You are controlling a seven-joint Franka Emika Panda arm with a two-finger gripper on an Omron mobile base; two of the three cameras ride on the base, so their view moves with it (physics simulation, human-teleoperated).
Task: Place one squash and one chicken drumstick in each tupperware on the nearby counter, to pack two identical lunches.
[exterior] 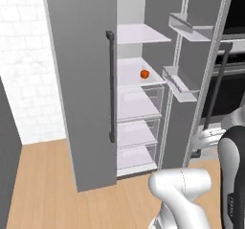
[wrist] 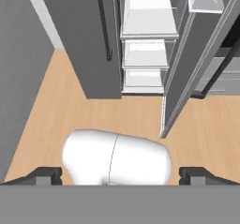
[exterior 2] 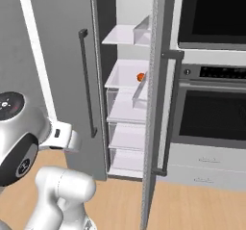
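An open refrigerator [exterior: 143,103] is faced by the robot, its gripper [wrist: 120,174] spread wide and empty, pointed toward the wooden floor [wrist: 136,115]. The small orange-red squash [exterior: 144,74] is seen resting on a middle shelf [exterior: 136,79] inside. Nothing appears to have been collected yet; packing is judged barely begun, with every item left to be fetched

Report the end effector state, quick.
End effector: open, fingertips spread wide apart, nothing between them, pointing down over the wooden floor in front of the open fridge.
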